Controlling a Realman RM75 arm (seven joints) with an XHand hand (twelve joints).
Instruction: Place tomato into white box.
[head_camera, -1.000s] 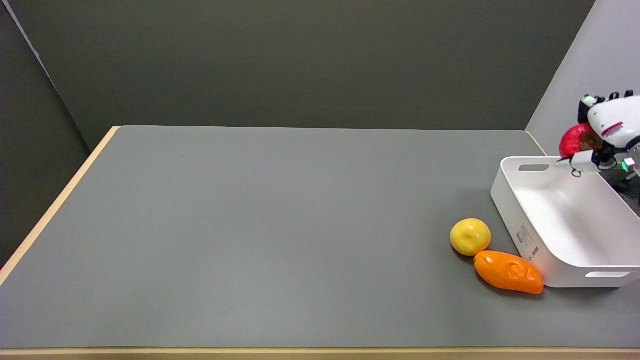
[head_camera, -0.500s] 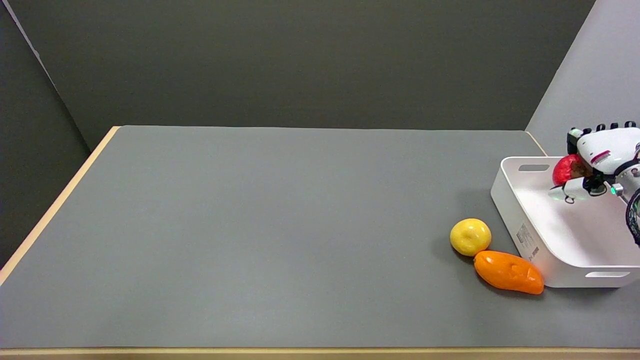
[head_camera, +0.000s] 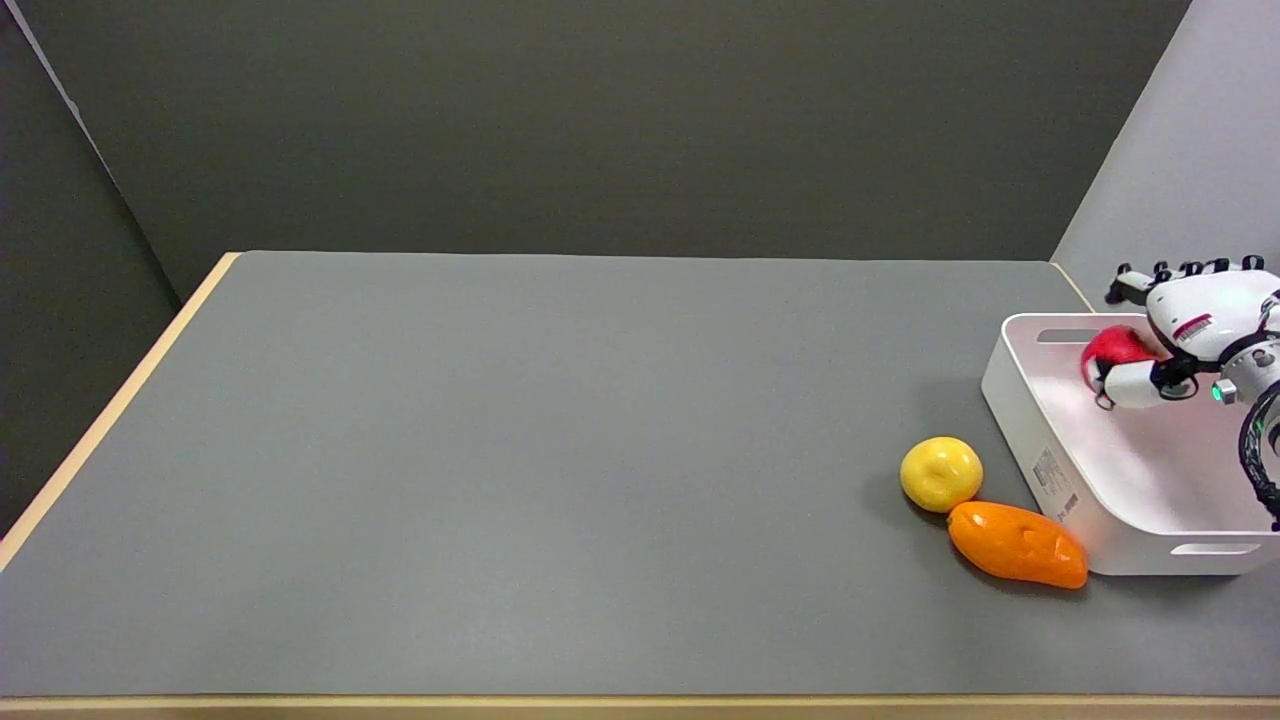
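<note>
Lowered since the earlier frames, the right hand now sits inside the white box with the tomato. At the table's near right, an orange fruit touches the box's outer wall, a yellow fruit just beyond it. Farther back, by the box's far wall, the thumb lies against the tomato; fingers appear spread, so the grip cannot be confirmed.

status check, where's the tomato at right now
Right hand over the white box, fingers spread. Tomato inside the box against the thumb. Lemon and orange pepper outside, clear.
</note>
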